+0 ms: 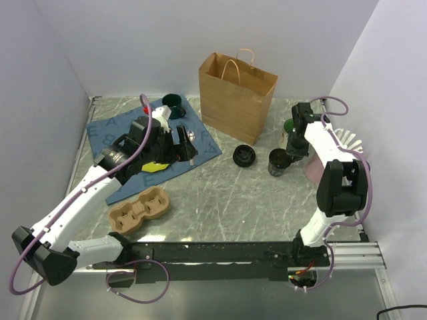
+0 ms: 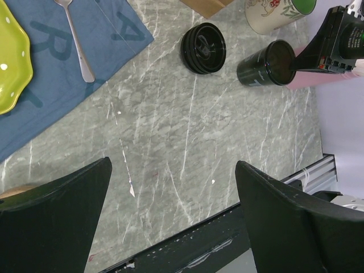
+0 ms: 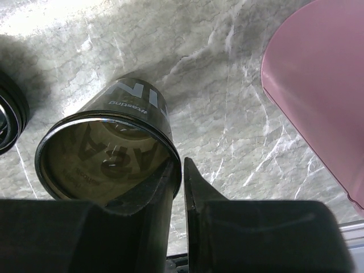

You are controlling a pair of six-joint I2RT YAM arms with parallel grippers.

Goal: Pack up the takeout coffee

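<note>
The takeout coffee cup (image 1: 277, 162) (image 2: 267, 63) (image 3: 122, 99) is short, dark and printed, and stands with no lid on right of the table's middle. Its round black lid (image 1: 244, 155) (image 2: 203, 48) lies flat on the marble just left of it. My right gripper (image 1: 291, 148) (image 3: 181, 170) is shut on the cup's rim, one finger inside the wall and one outside. The brown paper bag (image 1: 237, 97) stands upright behind them. My left gripper (image 1: 179, 143) (image 2: 173, 193) hangs open over the blue cloth's (image 1: 107, 130) right edge, with nothing between its fingers.
A pulp cup carrier (image 1: 140, 210) lies at front left. The cloth carries a yellow-green plate (image 2: 8, 62) and a spoon (image 2: 74, 34); a dark green mug (image 1: 173, 103) sits behind it. A white mug (image 2: 273, 11) and pink container of white sticks are beside the cup.
</note>
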